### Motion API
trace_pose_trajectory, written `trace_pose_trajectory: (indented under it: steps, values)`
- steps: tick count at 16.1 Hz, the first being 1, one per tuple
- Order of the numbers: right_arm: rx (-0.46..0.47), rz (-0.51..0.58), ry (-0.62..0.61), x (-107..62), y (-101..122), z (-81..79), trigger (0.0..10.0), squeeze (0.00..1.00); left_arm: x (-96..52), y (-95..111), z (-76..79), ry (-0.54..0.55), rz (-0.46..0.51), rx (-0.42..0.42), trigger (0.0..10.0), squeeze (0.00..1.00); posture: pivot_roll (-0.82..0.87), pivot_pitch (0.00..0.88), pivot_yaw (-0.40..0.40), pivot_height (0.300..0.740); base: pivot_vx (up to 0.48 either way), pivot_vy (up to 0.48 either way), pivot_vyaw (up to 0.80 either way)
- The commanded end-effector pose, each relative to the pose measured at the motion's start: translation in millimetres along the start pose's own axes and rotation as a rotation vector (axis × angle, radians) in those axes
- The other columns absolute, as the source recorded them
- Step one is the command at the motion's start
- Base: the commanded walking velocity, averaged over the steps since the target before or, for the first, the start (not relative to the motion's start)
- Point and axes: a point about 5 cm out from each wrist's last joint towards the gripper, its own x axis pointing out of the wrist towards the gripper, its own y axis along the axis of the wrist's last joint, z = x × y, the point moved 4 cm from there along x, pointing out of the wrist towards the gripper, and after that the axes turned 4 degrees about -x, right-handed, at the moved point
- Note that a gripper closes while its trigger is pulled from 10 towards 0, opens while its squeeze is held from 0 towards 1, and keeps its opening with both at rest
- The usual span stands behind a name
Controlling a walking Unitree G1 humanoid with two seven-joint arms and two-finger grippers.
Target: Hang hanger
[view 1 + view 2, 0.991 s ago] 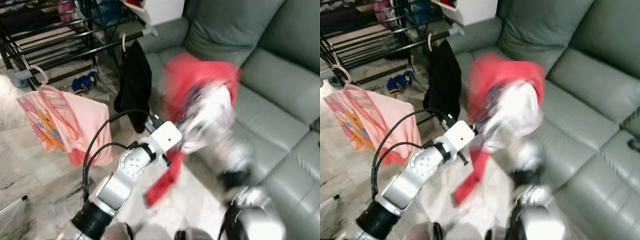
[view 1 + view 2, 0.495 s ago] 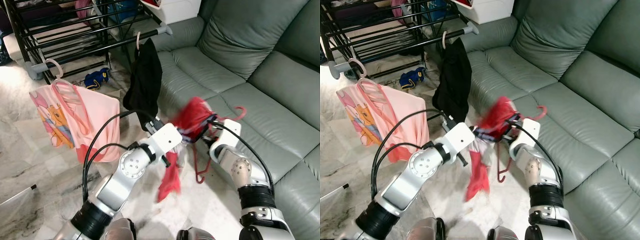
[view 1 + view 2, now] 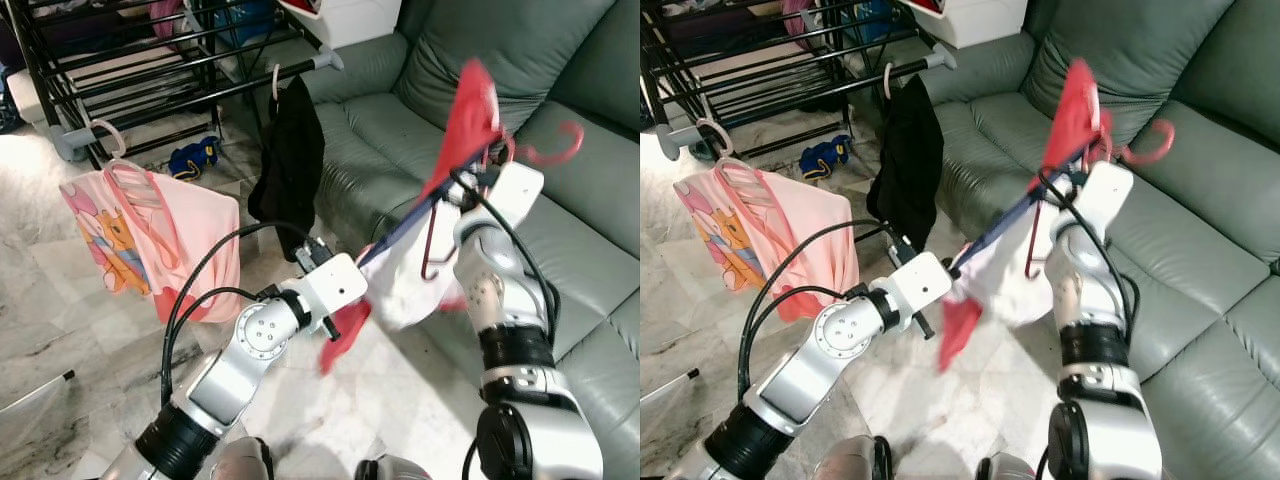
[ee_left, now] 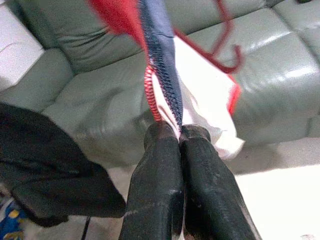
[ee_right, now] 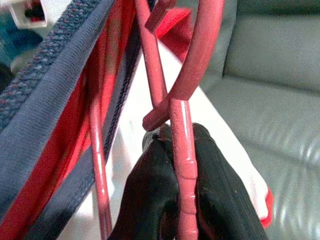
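I'm seeing the sofa (image 3: 560, 215) lying to my right, the drying rack (image 3: 150, 70) standing behind on my left, two garments hanging from it, and the floor (image 3: 60, 320) stretching below between them.

A grey-green leather sofa (image 3: 560, 220) with plump back cushions runs along the right side. The floor (image 3: 60, 320) is pale marble-patterned tile, brightly lit. At the upper left stands a black metal drying rack (image 3: 130, 60); a pink printed garment (image 3: 150, 240) and a black garment (image 3: 290, 170) hang from it. Something blue, possibly slippers (image 3: 195, 158), lies beneath it. A white box (image 3: 350, 15) sits beside the sofa arm.
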Motion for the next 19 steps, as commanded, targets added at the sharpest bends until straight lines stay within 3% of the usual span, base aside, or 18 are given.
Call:
trace_pose_trajectory:
  steps: [1,2,3,4,5,7,8,9,10,11,15,16,17,19]
  values:
    - [0.016,0.152,-0.039,5.4,41,5.1,10.0,0.00,-5.3,-12,7.9,-0.043,-0.046,-0.007,10.0,0.00,0.02,0.035,0.009,0.740,0.000,0.000,0.00]
    - [0.028,0.175,0.004,6.7,46,-4.3,10.0,0.00,-5.2,-11,11.0,-0.055,-0.042,-0.006,10.0,0.00,0.02,0.035,0.009,0.740,0.000,0.000,0.00]
    - [0.037,0.176,0.114,5.0,48,-25.4,10.0,0.00,-4.1,-9,14.5,-0.063,-0.035,-0.002,10.0,0.00,0.02,0.036,0.008,0.740,0.000,0.000,0.00]
    - [0.049,0.153,0.277,-4.5,41,-54.3,10.0,0.00,-1.6,-6,18.8,-0.073,-0.021,0.020,10.0,0.00,0.02,0.038,0.006,0.740,0.000,0.000,0.00]
    - [0.043,0.120,0.348,-11.2,31,-65.9,10.0,0.00,-0.3,-4,20.6,-0.082,-0.013,0.018,10.0,0.00,0.02,0.038,0.006,0.740,0.000,0.000,0.00]
    - [0.008,0.124,0.305,-16.1,16,-53.4,10.0,0.00,0.0,-2,22.2,-0.093,-0.006,0.018,10.0,0.00,0.02,0.041,0.004,0.740,0.000,0.000,0.00]
    - [-0.035,0.138,0.240,-11.2,12,-35.9,10.0,0.00,0.1,0,24.8,-0.110,0.003,0.035,10.0,0.00,0.01,0.043,0.009,0.740,0.000,0.000,0.00]
    - [-0.040,0.143,0.238,-10.0,12,-33.4,10.0,0.00,0.1,0,25.3,-0.112,0.006,0.039,10.0,0.00,0.01,0.043,0.009,0.740,0.000,0.000,0.00]
    - [-0.267,0.322,0.309,-14.0,35,-40.8,10.0,0.00,-0.1,0,28.3,-0.123,0.006,0.048,10.0,0.00,0.01,0.041,0.015,0.740,0.000,0.000,0.00]
    - [-0.312,0.373,0.352,-17.1,42,-46.8,10.0,0.00,-0.2,0,29.3,-0.128,0.008,0.057,10.0,0.00,0.01,0.041,0.015,0.740,0.000,0.000,0.00]
    - [-0.281,0.422,0.389,-16.7,54,-54.1,10.0,0.00,-0.6,-1,30.6,-0.141,0.005,0.048,10.0,0.00,0.02,0.035,0.003,0.740,0.000,0.000,0.00]
    - [-0.271,0.436,0.412,-19.4,54,-57.9,10.0,0.00,-1.0,-2,32.6,-0.150,0.002,0.032,10.0,0.76,0.02,0.035,0.003,0.740,0.000,0.000,0.00]
    - [-0.265,0.447,0.427,-22.1,54,-60.7,10.0,0.00,-1.0,-4,33.8,-0.159,-0.003,0.012,10.0,1.00,0.02,0.035,0.003,0.740,0.000,0.000,0.00]
    - [-0.234,0.463,0.479,-30.9,54,-67.7,10.0,0.00,-0.1,-6,35.1,-0.178,-0.009,-0.007,10.0,1.00,0.02,0.033,0.003,0.740,0.000,0.000,0.00]
